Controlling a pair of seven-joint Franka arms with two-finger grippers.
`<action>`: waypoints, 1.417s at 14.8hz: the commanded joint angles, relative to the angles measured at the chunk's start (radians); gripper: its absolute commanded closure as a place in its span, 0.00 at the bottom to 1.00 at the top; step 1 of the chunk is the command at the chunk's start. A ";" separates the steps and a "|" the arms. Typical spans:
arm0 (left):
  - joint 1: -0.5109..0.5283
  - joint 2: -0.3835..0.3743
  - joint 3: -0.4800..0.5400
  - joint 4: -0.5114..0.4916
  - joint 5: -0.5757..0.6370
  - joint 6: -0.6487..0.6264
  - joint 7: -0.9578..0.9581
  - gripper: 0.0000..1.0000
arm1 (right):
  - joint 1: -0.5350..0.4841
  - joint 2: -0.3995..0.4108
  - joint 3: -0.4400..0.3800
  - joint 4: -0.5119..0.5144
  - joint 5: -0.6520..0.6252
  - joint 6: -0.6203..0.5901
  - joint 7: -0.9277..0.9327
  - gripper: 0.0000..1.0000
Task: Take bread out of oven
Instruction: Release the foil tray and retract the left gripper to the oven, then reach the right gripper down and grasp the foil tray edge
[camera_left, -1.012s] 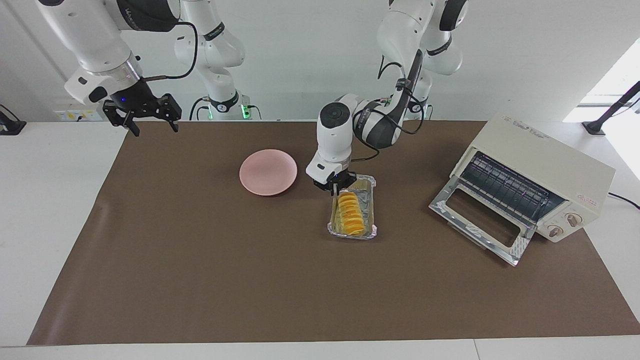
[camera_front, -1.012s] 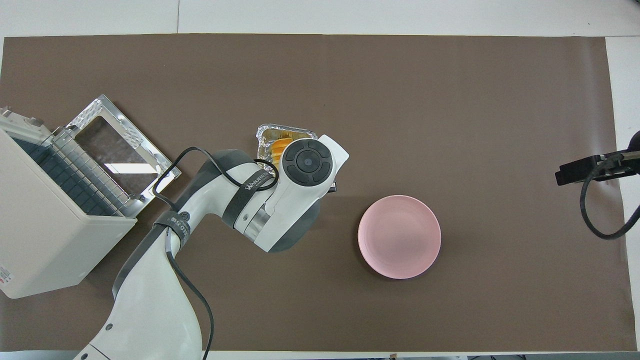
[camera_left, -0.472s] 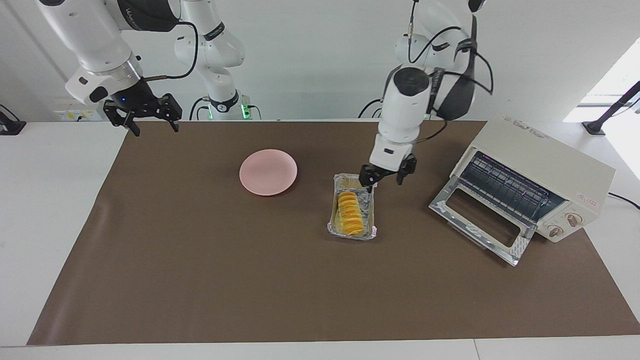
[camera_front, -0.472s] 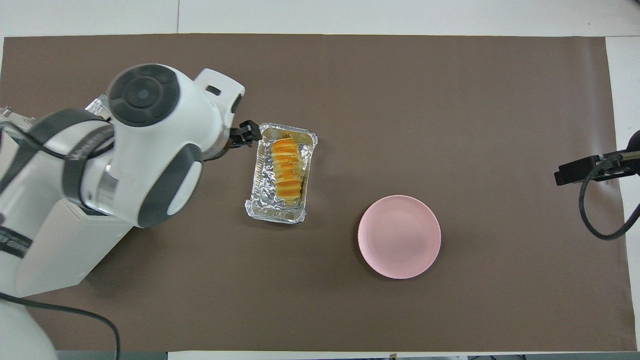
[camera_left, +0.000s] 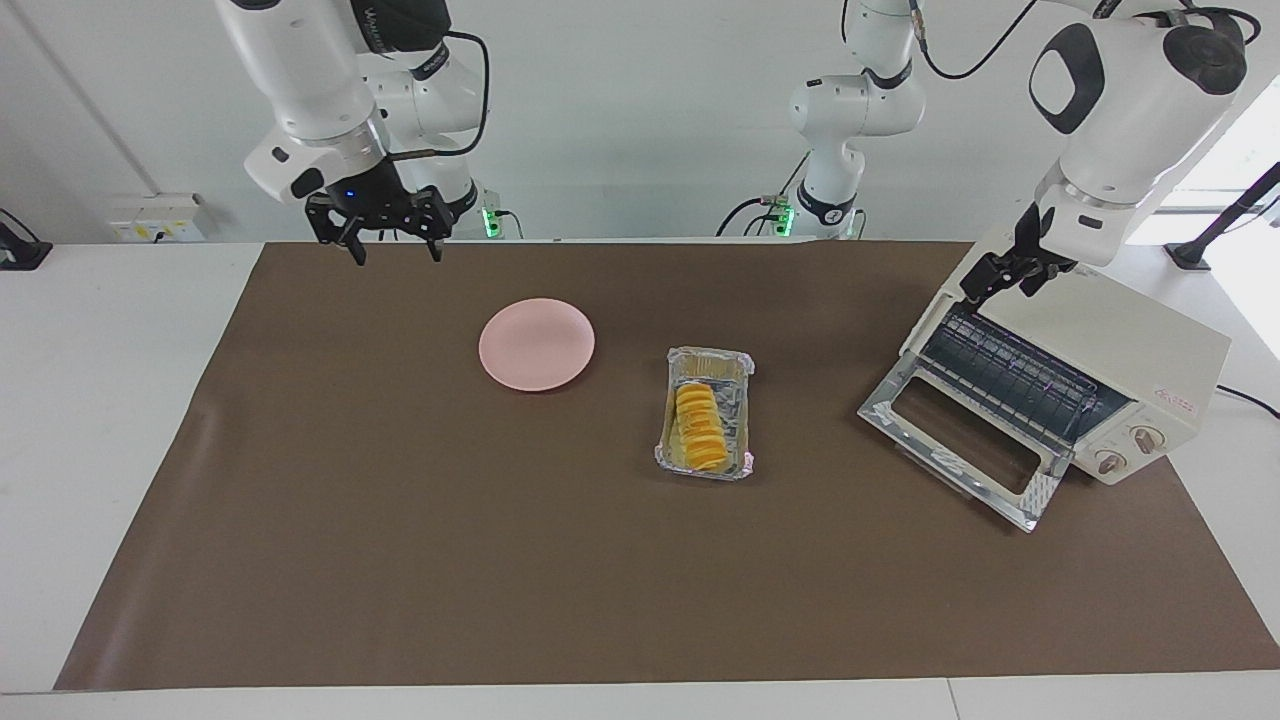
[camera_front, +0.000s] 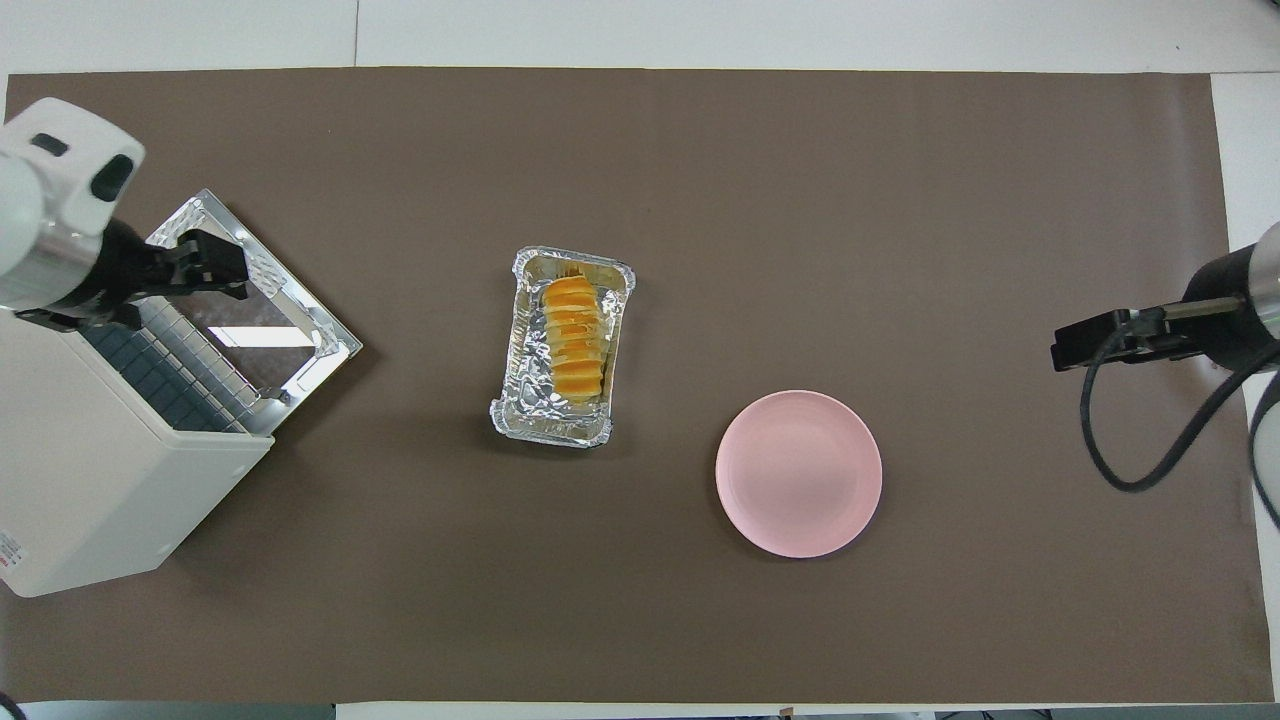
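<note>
Brown-matted bench (camera_left: 400, 560): we see bread (camera_left: 699, 427), soft and light, in its foil tray (camera_left: 741, 392) outside the oven (camera_left: 1120, 340); we'd pinch mid-loaf gently, left hand (camera_left: 1008, 272) and right hand (camera_left: 384, 237) both spread, empty.

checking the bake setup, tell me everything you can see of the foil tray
The foil tray is a small rectangular pan of crinkled silver foil with a rolled rim and shiny, wrinkled walls. It sits flat on the brown mat near the middle of the table, between the oven and the pink plate, touching neither. The ridged golden-orange bread lies lengthwise inside it. No pincer touches it.
</note>
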 joint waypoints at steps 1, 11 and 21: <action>0.012 -0.035 -0.015 -0.032 -0.017 -0.024 0.000 0.00 | 0.085 -0.001 -0.002 -0.082 0.012 0.121 0.143 0.00; 0.026 0.050 -0.018 0.057 -0.105 -0.048 0.007 0.00 | 0.349 0.306 -0.002 -0.076 0.005 0.490 0.574 0.00; 0.024 0.039 -0.018 0.030 -0.094 -0.036 0.010 0.00 | 0.406 0.581 -0.005 0.047 -0.077 0.680 0.761 0.00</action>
